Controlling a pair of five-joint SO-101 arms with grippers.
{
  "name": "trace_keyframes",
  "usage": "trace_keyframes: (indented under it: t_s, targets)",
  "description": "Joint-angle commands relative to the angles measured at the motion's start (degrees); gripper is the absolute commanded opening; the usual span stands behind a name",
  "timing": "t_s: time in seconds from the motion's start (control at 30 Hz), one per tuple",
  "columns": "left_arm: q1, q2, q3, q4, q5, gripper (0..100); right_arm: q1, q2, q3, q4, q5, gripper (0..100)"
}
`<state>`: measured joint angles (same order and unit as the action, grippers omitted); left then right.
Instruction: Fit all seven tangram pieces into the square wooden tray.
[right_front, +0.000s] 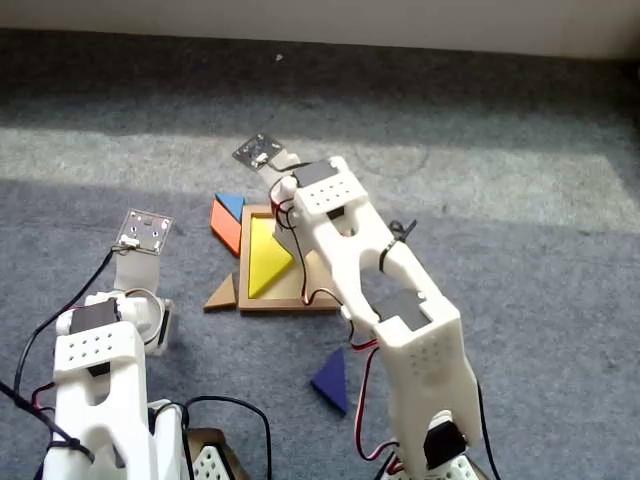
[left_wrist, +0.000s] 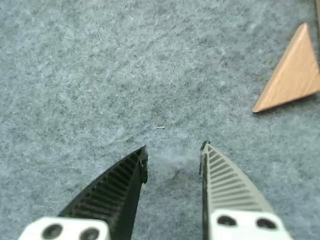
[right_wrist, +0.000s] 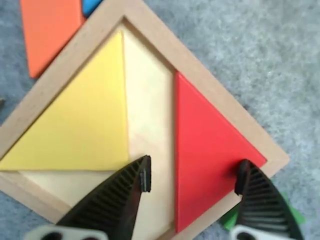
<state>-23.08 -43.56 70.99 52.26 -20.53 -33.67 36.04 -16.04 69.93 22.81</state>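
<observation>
Right claw (right_wrist: 194, 175) hovering spread open over wooden tray (right_wrist: 165, 45), one finger each side of red triangle (right_wrist: 205, 135), which is lying inside tray near yellow triangle (right_wrist: 75, 120). Left claw (left_wrist: 174, 149) gaping empty above bench (left_wrist: 75, 60), tan triangle (left_wrist: 292, 75) lying near. Navy triangle (right_front: 332, 380) sitting well apart from tray.

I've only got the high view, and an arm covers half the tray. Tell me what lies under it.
Observer: A red triangle lies in the tray, beside the yellow triangle.
Operator: Say whether that arm is holding it.
Observer: No, the right gripper is open, over the red triangle.
Operator: Now report any piece I'm missing.
Observer: A green piece peeks out just outside the tray's corner.
</observation>
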Motion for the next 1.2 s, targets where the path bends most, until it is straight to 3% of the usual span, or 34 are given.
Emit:
trace_keyframes:
  t_s: [0.0,0.63,1.0,1.17]
  targets:
    - [-0.6,-0.8,-0.1,-0.8,-0.3,18,-3.6,-3.7,2.0,4.6,0.5,26.0]
    - [-0.6,-0.8,-0.1,-0.8,-0.3,18,-0.5,-11.6,2.0,5.7,-2.3,26.3]
    - [-0.6,-0.8,-0.1,-0.8,-0.3,18,-0.4,-3.1,1.7,2.4,-2.2,26.4]
    - [-0.6,-0.8,-0.1,-0.8,-0.3,18,-0.4,-0.2,1.6,2.4,1.1,26.4]
